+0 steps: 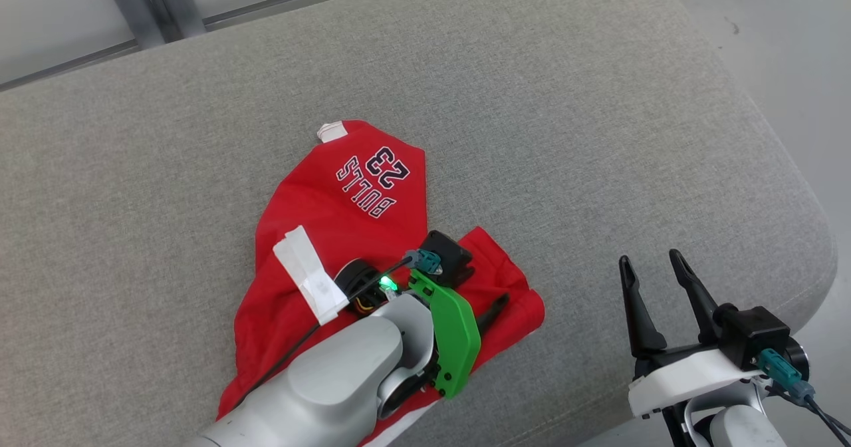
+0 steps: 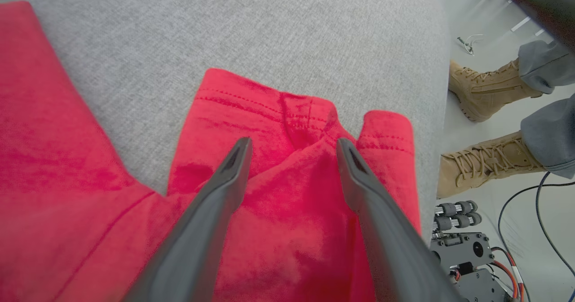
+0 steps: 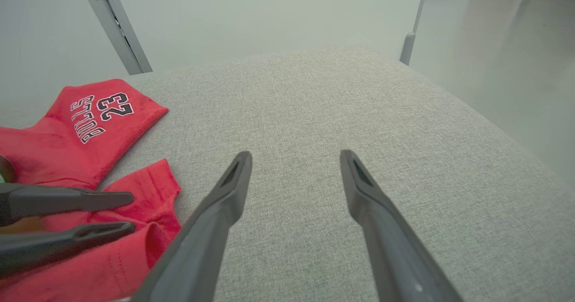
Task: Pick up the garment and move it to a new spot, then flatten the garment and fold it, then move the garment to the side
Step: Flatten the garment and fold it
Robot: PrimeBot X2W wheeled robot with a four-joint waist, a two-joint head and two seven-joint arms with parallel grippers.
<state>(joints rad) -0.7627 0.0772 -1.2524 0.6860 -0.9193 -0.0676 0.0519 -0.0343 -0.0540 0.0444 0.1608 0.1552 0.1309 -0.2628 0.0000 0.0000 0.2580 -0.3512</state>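
- Now the left pincer [image 2: 292, 144] stands spread wide over the red garment [image 1: 352, 194], gripping nothing; a hemmed fold sits just ahead of its fingertips
- The garment lies beneath and behind that pincer on the grey cushion [image 1: 565, 101]
- Right pincer [image 1: 649, 259] is wide open and empty above bare cushion, the garment to its left, not touching
- A person's tan boots [image 2: 487, 167] stand right of the left pincer

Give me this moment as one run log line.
left gripper open over red garment | right gripper open above grey cushion | fold not yet done
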